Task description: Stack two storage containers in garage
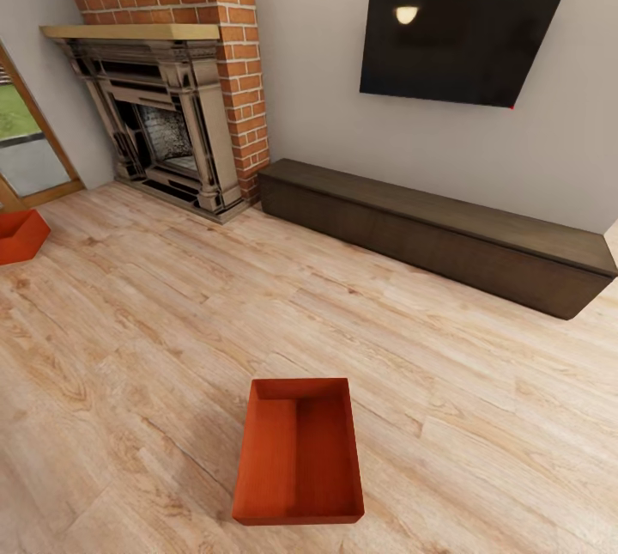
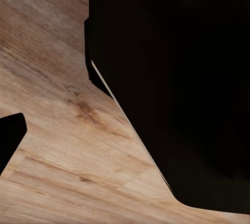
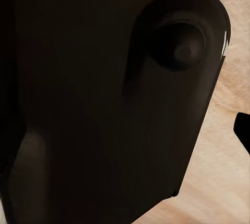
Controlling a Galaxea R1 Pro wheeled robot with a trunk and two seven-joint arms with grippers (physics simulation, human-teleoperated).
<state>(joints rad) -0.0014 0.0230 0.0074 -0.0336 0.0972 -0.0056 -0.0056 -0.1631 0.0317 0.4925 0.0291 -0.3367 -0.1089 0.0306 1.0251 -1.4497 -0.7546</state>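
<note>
Pincers: I can't tell if either is wide or narrow, wrist views mostly dark housing | near bin [image 1: 298, 451] sits on wood floor [image 1: 154, 322] just ahead of me | second bin [image 1: 19, 234] far left by glass door [image 1: 26, 142] | fireplace [image 1: 159, 116], bench [image 1: 438, 232] beyond

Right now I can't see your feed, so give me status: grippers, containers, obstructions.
Gripper state: cannot tell. One storage container on wood floor dead ahead, open side up, empty. Second container far left by the glass door. Nothing between us and the near one.
</note>
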